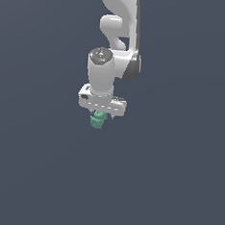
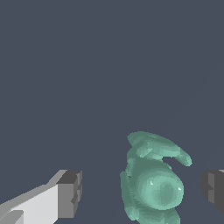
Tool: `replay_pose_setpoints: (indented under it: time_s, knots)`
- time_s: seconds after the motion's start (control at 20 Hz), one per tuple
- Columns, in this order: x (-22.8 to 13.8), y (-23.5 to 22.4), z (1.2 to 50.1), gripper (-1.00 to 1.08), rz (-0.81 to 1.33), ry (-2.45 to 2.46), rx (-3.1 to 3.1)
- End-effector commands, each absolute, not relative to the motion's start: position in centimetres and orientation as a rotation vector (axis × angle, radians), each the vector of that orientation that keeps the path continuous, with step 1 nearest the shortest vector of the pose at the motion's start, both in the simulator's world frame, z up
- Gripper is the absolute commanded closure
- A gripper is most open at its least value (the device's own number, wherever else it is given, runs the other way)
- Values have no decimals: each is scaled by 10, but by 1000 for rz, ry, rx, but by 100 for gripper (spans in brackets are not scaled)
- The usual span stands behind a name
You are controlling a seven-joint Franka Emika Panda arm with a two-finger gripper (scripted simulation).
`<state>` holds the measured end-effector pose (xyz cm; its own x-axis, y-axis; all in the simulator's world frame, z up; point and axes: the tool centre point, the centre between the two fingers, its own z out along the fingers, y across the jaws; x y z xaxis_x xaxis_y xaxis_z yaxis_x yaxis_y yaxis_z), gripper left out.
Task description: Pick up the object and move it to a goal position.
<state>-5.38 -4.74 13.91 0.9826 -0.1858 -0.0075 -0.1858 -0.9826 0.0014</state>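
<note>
My pincer (image 1: 101, 114) stands released, jaws spread with clear gaps on either side of the object (image 1: 98, 120). The wrist view shows the object (image 2: 153, 183) between the two fingertips (image 2: 70, 194), touching neither and nearer one jaw than the other. In the exterior view the object sits just below my hand, partly hidden by it.

Step in hand, as I judge it: positioning for the grasp. Next move calls for closing evenly on the knobbly body, which may shift under uneven contact, then lifting.

The surface (image 1: 175, 187) is plain dark grey-blue, unmarked. No goal marker is visible.
</note>
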Motion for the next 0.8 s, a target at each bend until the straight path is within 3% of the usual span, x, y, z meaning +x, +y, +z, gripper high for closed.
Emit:
replay_pose_setpoints:
  time_s: [0.0, 0.75]
  knots:
    - [-66, -55, 133, -92, -8, -388, 3117]
    - [-93, -71, 120, -92, -1, -581, 3087]
